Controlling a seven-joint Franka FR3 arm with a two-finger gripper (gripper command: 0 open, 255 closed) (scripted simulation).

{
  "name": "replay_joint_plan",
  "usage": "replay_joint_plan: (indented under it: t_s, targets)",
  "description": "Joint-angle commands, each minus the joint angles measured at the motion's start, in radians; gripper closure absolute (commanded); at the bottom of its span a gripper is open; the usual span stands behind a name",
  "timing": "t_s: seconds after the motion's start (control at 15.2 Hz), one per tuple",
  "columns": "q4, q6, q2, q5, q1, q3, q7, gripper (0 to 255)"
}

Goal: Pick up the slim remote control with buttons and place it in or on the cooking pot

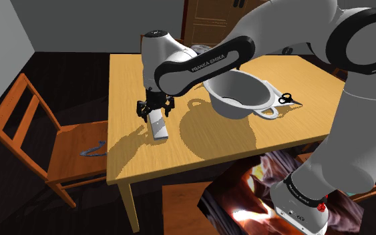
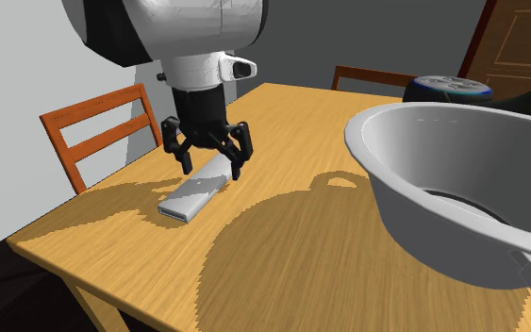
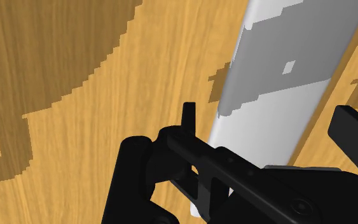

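A slim pale grey remote [image 1: 158,128] [image 2: 191,195] [image 3: 278,95] lies flat on the wooden table [image 1: 213,150], near the edge toward the shoulder view's left. My black gripper [image 1: 155,111] [image 2: 211,168] [image 3: 269,130] points straight down over the remote's far end, open. Its fingers [image 3: 188,118] stand on either side of the remote without touching it. A large grey cooking pot [image 1: 236,107] [image 2: 414,184] with loop handles sits upright near the table's middle, to the shoulder view's right of the gripper, and nothing lies inside it.
Black scissors [image 1: 286,99] lie beside the pot's handle. A dark round speaker [image 2: 447,89] stands at the table's back. An orange wooden chair [image 1: 29,130] with a small grey object [image 1: 93,151] on its seat stands beside the table's edge. More chairs [image 2: 98,132] ring the table.
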Motion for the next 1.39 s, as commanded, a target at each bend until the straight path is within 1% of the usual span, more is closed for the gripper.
replay_joint_plan:
  t_s: [0.0, 0.26, 0.33, 0.92, 1.32]
  targets:
    - [0.000, 0.002, 0.001, -0.001, 0.000, 0.000, 0.000, 0]
    - [0.000, 0.001, 0.001, 0.000, 0.000, 0.000, 0.000, 0]
    - [0.000, 0.001, 0.001, 0.000, 0.000, 0.000, 0.000, 255]
    - [0.000, 0.002, 0.001, -0.001, 0.000, 0.000, 0.000, 255]
    - [0.030, -0.065, -0.038, 0.021, -0.006, 0.009, -0.015, 255]
